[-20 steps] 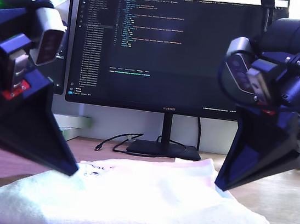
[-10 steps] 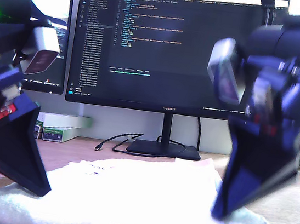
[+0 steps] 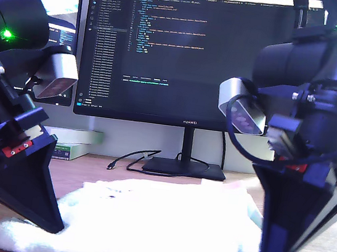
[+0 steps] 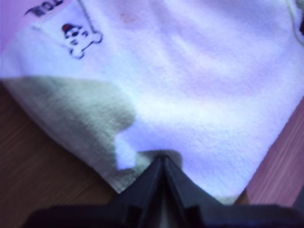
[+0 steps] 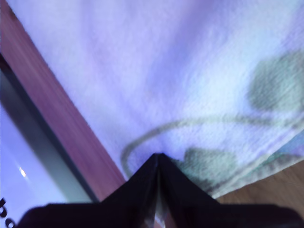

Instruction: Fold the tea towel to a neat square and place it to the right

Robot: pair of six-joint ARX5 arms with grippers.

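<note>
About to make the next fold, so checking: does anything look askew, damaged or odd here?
Nothing spilled or damaged. The fluffy white terry tea towel lies folded and mostly flat, its near edge fairly straight. Both my first gripper and my second gripper sit, jaws together, at that edge.

A dark monitor (image 3: 184,53) stands on the wooden desk (image 3: 149,176) before a pale wall (image 3: 123,139).

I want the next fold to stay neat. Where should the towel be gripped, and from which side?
Pinch the towel at both near corners, coming down from above. It lies flat and limp, so only edges offer a lip, and two holds should stop sagging.
</note>
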